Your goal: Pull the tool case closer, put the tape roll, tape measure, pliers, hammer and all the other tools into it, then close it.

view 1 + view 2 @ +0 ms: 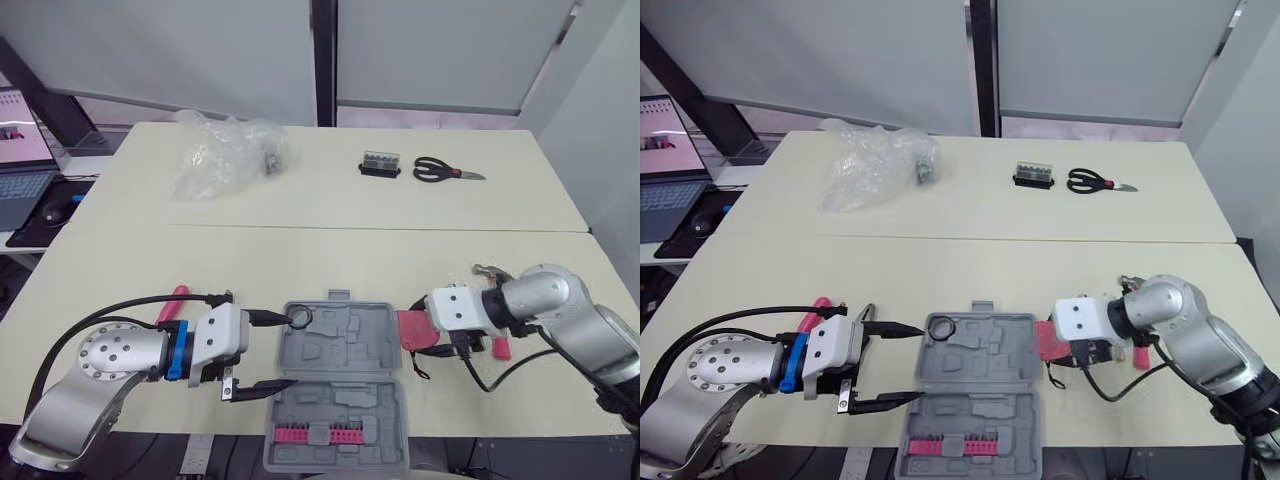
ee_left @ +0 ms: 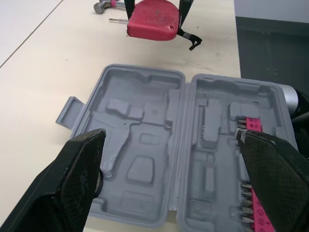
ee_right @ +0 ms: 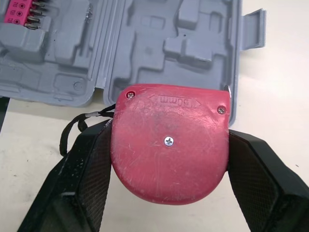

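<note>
loading: r gripper (image 3: 170, 135) clamps tape measure (image 1: 412, 328) beside open case (image 1: 340, 345), table (image 1: 300, 250) front edge; l gripper (image 1: 282, 350) agape. next: seat in recess.

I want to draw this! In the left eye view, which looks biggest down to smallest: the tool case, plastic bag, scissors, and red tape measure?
1. tool case
2. plastic bag
3. scissors and tape measure look alike; the scissors lie farther away, so no ranking.

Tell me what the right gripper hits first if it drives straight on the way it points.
Probably the open tool case, right ahead of the tape measure in the right gripper; its height over the rim is unclear.
</note>
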